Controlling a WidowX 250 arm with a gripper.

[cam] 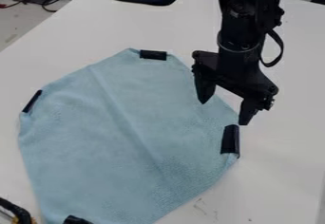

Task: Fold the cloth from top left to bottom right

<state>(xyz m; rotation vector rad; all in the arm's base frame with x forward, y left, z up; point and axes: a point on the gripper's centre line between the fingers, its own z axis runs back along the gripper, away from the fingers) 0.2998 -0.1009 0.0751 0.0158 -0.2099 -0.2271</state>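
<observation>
Jaws parted wide and holding nothing, the black gripper (223,113) hangs on the right side of the camera view, over the far right edge of the light blue cloth (120,137). One finger is above the fabric; the other comes down just beside the black right tab (230,139). Whether either touches, I cannot tell.

The cloth lies spread on the white table (279,161), mostly to the left and near side of the jaws. Its crease (130,118) slants from far left to near right. A far tab (153,54) and a near tab (77,219) mark other parts of its border; which way it is longer is hard to judge.

The fold has not been made. If the left tab (32,101) marks the starting corner, the right arm probably has to cross leftward over the fabric to grasp there, then bring that corner back toward the near right.
</observation>
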